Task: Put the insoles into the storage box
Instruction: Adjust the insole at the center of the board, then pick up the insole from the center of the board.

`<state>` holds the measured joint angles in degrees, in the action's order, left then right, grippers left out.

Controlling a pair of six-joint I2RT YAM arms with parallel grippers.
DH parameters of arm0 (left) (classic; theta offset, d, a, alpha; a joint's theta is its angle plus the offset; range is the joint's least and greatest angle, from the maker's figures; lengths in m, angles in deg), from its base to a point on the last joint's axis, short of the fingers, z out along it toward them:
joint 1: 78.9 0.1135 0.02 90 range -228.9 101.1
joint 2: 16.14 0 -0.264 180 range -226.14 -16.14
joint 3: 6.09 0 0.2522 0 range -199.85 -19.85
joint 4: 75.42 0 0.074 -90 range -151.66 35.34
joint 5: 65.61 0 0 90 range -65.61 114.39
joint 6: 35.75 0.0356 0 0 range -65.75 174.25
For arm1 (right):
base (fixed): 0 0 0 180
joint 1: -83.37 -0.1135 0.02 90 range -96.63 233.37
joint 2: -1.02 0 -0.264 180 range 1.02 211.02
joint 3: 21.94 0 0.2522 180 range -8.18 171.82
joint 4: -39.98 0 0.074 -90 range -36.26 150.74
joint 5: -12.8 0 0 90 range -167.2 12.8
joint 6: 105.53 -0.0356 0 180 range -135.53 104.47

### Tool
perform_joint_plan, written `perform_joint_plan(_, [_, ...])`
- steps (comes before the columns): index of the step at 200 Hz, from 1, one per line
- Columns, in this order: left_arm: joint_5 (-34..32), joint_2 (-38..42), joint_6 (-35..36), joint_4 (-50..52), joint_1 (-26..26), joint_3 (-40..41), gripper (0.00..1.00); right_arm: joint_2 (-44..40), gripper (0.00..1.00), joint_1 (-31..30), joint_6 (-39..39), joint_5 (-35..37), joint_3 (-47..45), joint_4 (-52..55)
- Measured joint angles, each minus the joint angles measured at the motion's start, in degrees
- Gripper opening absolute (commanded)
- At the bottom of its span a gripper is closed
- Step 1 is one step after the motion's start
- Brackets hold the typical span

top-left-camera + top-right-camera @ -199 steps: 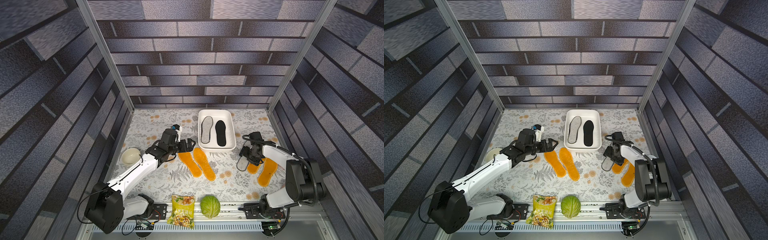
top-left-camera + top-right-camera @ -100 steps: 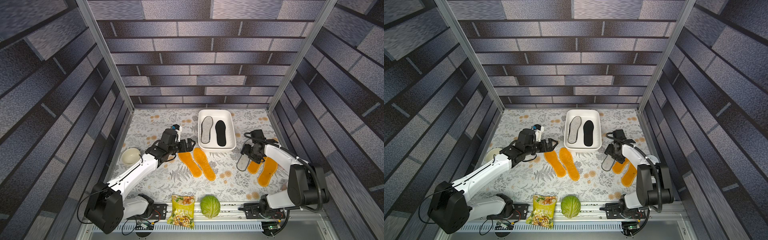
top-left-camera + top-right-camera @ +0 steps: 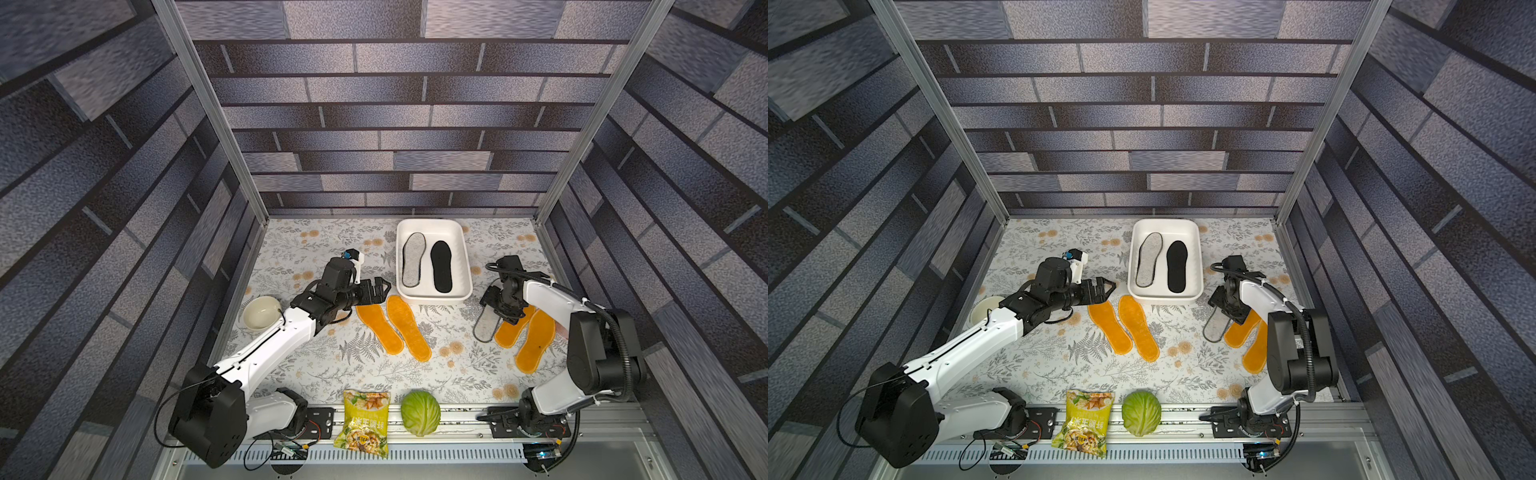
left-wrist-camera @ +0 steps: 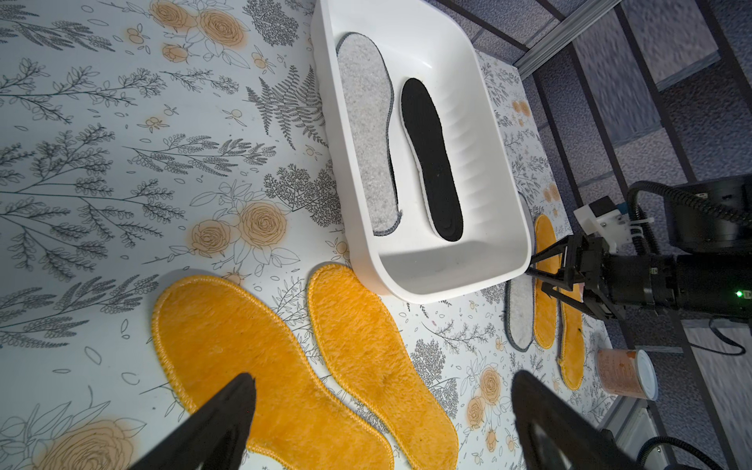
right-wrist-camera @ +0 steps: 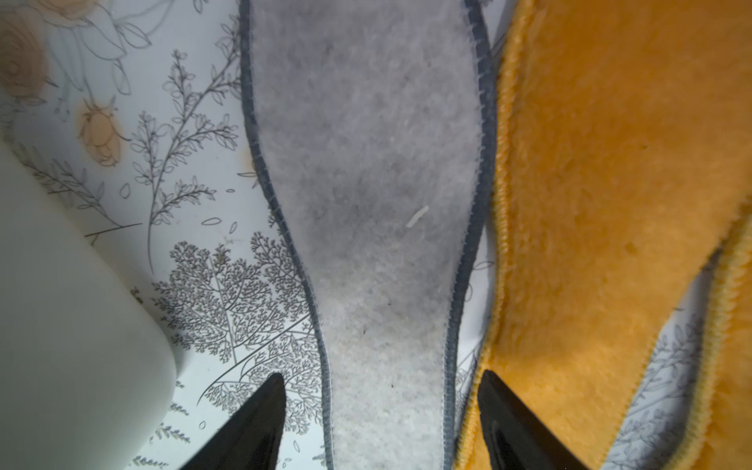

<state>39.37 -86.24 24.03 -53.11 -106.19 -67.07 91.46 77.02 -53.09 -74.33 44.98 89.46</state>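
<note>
Straddles the loose grey insole (image 5: 366, 203) with the right gripper (image 5: 380, 378): jaws apart, one black tip over the flowered worktop (image 5: 195, 228), the other over the edge of the nearest orange insole (image 5: 610, 183); nothing clamped, contact with the surface not discernible. Close against that orange pad, a second orange insole (image 3: 536, 345), partly under the right arm. All three flat on the worktop, to the right of the storage box (image 3: 432, 297), with one rounded corner of the tub close by the gripper. Inside the box, side by side and just apart, a boxed grey insole (image 3: 413, 259) and a black insole (image 3: 441, 266), both lengthwise on the floor of the tub. On the box's other side, the left gripper (image 4: 382, 378), spread wide and empty, hovering over a third orange insole (image 4: 252, 346) and a fourth orange insole (image 4: 378, 354); these two close together on the worktop, just in front of the box's near wall. Farther out, a cream bowl (image 3: 262, 311) beside the left arm at the worktop's left edge. Along the front rail, a snack packet (image 3: 365, 422) next to a green cabbage (image 3: 420, 412), well apart from every insole.
</note>
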Motion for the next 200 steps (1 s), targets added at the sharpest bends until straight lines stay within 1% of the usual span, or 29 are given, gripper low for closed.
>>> perform_joint_plan(52, [0.0, 0.3, 0.0, 0.0, 0.0, 0.0, 1.0, 3.3, 0.74, 0.0, -0.2, -0.2, 1.7, -0.1])
perform_joint_plan(99, [-0.2, 0.6, 0.0, 0.0, 0.3, 0.0, 1.0, 5.9, 0.71, -0.3, -0.1, 0.0, 2.8, 0.0])
perform_joint_plan(119, [-0.2, 1.1, 0.0, 0.1, 0.4, 0.0, 1.0, 6.9, 0.65, -0.7, -0.1, 0.5, 3.8, 0.0])
perform_joint_plan(128, [-0.2, 1.2, 0.0, 0.1, 0.4, 0.0, 1.0, 7.2, 0.65, -0.8, 0.0, 0.7, 4.1, 0.0])
perform_joint_plan(191, [-0.2, 1.4, 0.0, 0.1, 0.4, 0.0, 1.0, 7.6, 0.38, -0.8, 0.2, 0.6, 4.4, -0.4])
perform_joint_plan(200, [-0.2, 1.4, 0.0, 0.1, 0.4, 0.0, 1.0, 7.7, 0.35, -0.8, 0.6, 0.4, 4.4, -0.7])
